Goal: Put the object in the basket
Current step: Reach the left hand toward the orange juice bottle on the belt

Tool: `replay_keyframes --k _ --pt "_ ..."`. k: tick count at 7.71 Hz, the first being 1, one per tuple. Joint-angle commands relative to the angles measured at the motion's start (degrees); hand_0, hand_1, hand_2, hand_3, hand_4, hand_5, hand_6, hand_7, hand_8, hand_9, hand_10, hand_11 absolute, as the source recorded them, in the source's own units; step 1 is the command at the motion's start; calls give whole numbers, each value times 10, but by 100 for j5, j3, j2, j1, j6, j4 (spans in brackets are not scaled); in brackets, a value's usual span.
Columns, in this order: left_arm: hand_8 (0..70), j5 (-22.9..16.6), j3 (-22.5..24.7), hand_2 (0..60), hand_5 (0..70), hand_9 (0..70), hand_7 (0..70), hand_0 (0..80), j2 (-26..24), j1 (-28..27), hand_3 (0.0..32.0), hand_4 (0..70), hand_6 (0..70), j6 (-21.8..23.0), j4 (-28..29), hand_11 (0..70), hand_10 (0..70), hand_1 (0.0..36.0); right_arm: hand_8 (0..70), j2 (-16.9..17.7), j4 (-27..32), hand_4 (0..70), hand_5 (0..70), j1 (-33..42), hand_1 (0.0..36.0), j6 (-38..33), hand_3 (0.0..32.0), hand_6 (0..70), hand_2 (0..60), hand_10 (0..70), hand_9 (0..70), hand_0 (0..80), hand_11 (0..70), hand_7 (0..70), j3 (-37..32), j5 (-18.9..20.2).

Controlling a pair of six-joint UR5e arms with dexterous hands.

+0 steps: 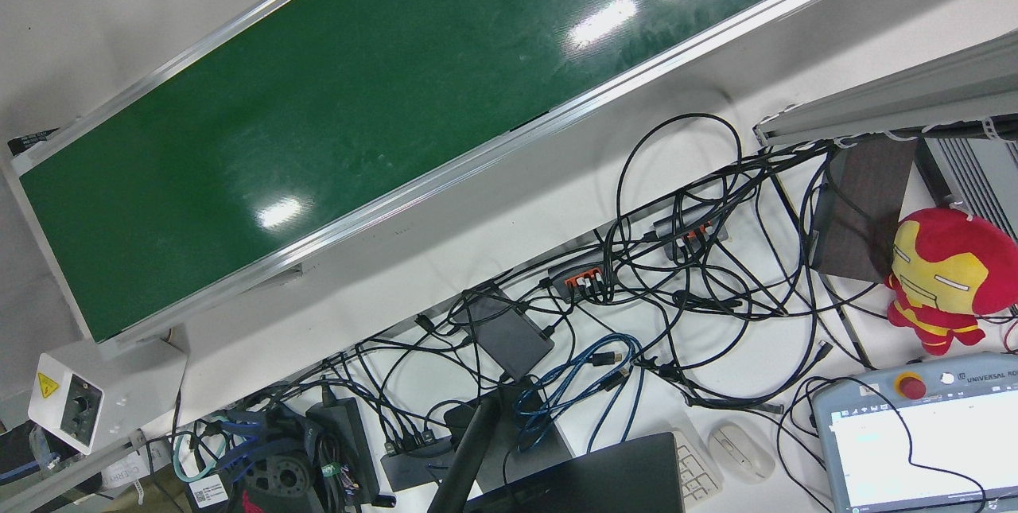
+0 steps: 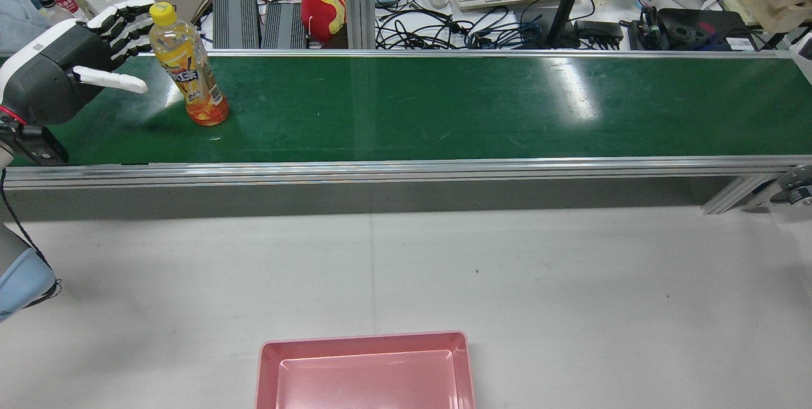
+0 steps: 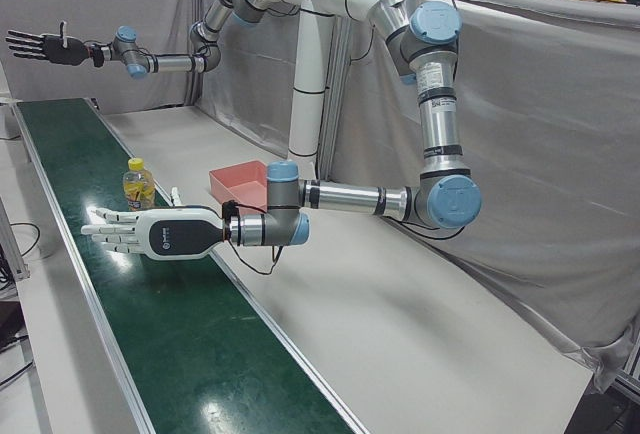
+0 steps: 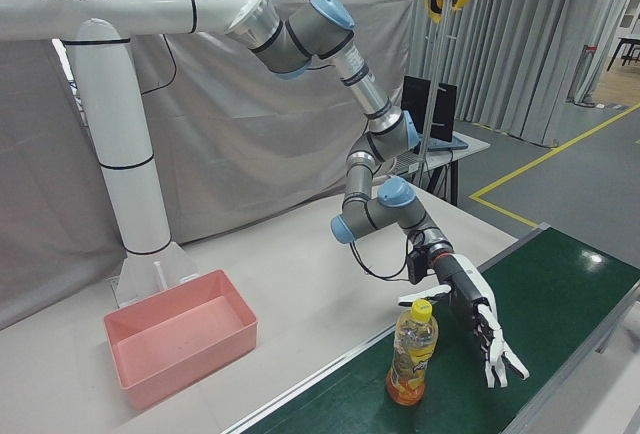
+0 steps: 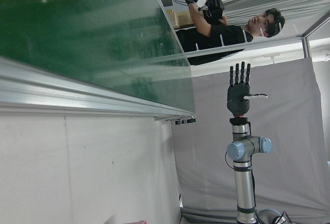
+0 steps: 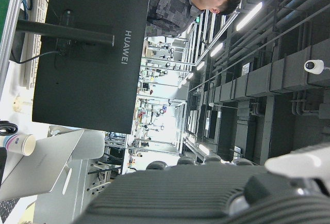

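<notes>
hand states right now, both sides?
Left hand: open, fingers spread beside the upright yellow-capped orange drink bottle on the green conveyor belt, not gripping it.
Right hand: open, raised in the air, holding nothing.

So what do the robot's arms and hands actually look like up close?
The arms are silver metal tubes with pale blue caps at the joints, hung from a white post. The left hand has a white shell, dark palm and black-and-white fingers; a thin black cable loops by its wrist. The right hand looks black with a white thumb.
</notes>
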State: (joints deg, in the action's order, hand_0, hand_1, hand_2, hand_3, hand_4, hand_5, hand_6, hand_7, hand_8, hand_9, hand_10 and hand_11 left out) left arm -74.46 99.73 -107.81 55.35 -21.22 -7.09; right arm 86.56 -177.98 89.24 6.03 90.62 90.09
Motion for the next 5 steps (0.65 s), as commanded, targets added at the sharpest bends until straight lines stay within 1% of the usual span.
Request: replay_keyframes --k 1,2,5 --pt "92 2 -6 0 245 113 16 588 -247 -112 0 38 0 -75 -230 161 93 199 0 1 0 0 0 -3 0 -5 0 0 0 0 0 0 0 0 0 0" --pt "91 2 3 0 244 112 16 587 -397 -173 0 41 0 -163 -353 163 95 199 0 1 0 0 0 -3 0 -5 0 0 0 0 0 0 0 0 0 0" --pt "96 2 -6 0 261 119 20 596 -635 -340 0 50 0 -172 -530 168 98 207 0 -7 0 0 0 -3 0 -5 0 0 0 0 0 0 0 0 0 0"
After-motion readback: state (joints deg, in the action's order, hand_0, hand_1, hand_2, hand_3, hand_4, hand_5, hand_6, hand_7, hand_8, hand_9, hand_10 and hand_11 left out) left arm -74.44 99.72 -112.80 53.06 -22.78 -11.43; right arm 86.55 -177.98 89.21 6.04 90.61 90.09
